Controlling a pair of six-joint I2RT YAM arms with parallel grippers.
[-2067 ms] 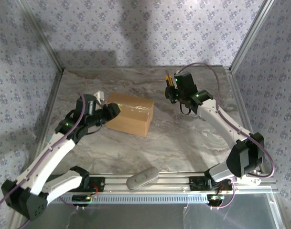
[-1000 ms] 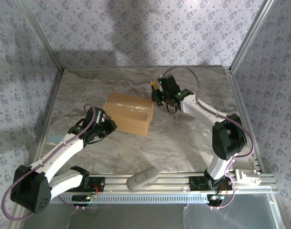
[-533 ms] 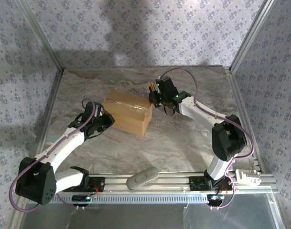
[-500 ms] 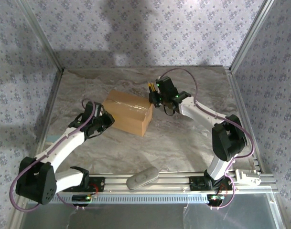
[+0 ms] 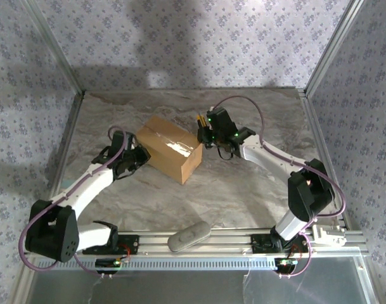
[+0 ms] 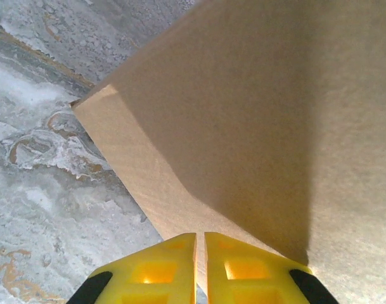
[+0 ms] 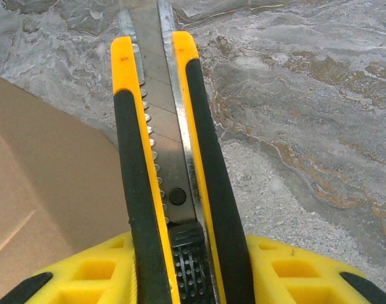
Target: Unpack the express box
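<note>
Your left arm (image 5: 85, 187) and right arm (image 5: 269, 155) had white links and black joints. A thin purple cable (image 5: 238, 97) looped along each. Small green lights (image 5: 210, 116) glowed near your wrists. Your fingers (image 6: 148, 272) were yellow, with moulded rectangular pockets and black outer corners.

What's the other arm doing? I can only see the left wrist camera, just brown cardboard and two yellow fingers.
Observer: The right gripper is clamped on a yellow-and-black utility knife, blade sticking out in front.
Operator: Is it cutting the box?
Observer: Not yet. In the right wrist view the knife is over the marble table, just beside a corner of the express box.
</note>
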